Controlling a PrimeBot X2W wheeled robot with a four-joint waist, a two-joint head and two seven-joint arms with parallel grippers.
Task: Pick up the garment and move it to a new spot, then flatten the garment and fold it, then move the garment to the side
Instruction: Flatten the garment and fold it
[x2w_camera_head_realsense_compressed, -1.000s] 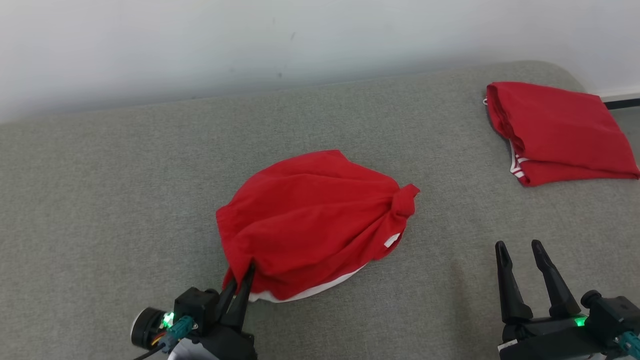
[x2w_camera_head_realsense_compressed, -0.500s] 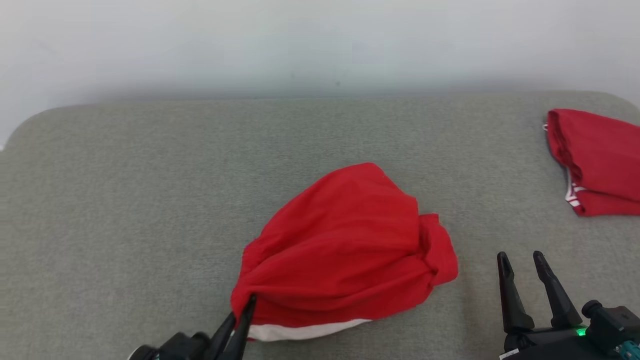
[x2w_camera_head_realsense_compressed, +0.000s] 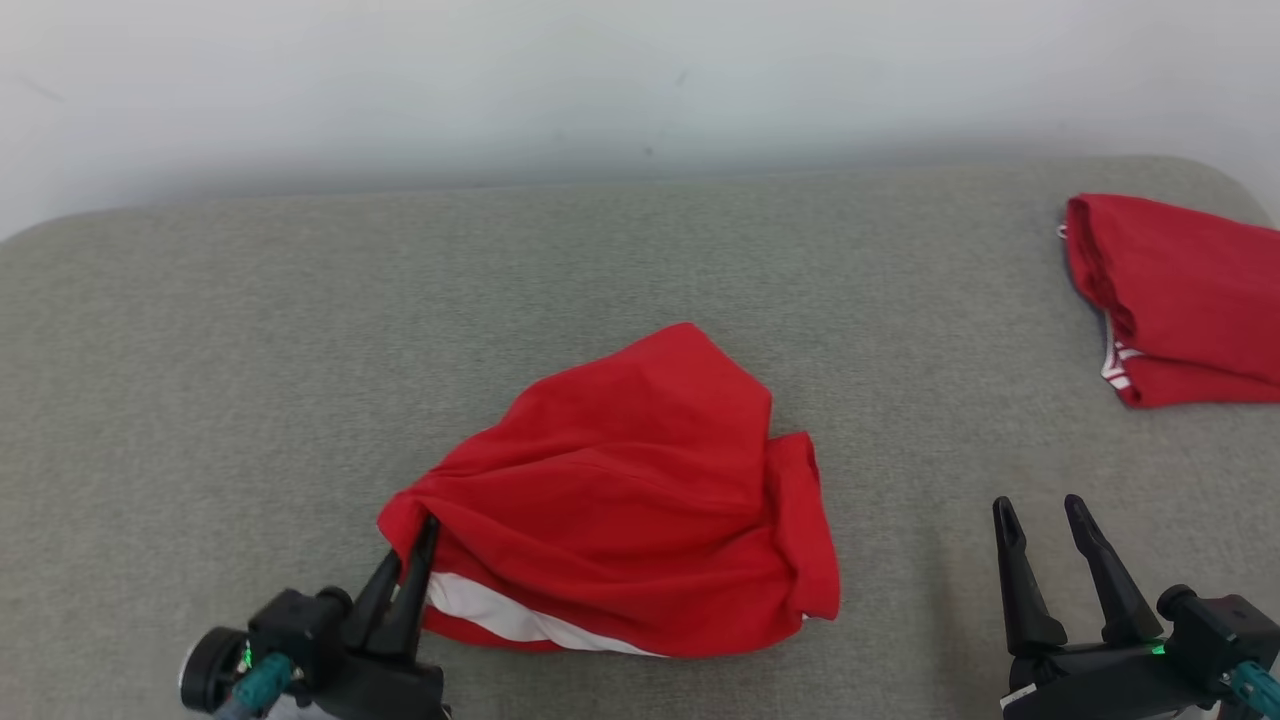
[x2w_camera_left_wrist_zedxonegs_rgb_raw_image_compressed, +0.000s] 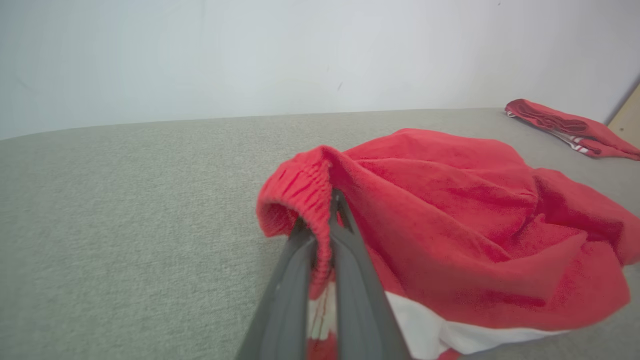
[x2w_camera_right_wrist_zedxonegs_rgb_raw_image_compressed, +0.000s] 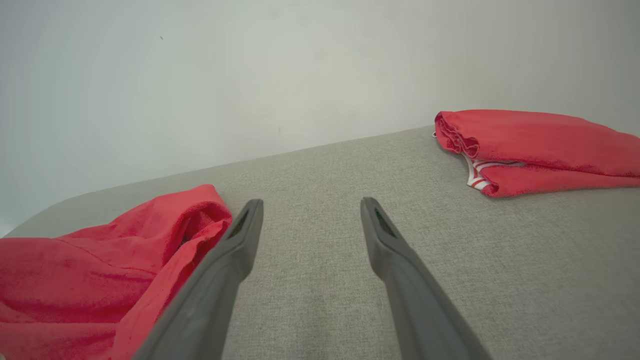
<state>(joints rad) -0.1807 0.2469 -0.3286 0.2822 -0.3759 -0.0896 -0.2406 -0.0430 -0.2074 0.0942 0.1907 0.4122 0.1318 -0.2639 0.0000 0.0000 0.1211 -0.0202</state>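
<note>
The left gripper (x2w_camera_head_realsense_compressed: 425, 532) is clamping its jaws on the near-left waistband of the red shorts (x2w_camera_head_realsense_compressed: 640, 500); the shorts are sprawling rightward across the grey cushion (x2w_camera_head_realsense_compressed: 250, 350); the right gripper (x2w_camera_head_realsense_compressed: 1038, 505) is hovering well right of them, jaws open.

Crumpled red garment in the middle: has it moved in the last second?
Yes. The crumpled red garment slid left, away from the folded red garment.

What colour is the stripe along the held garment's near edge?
White stripe on the red garment pinched by the left gripper; head view shows it best.
</note>
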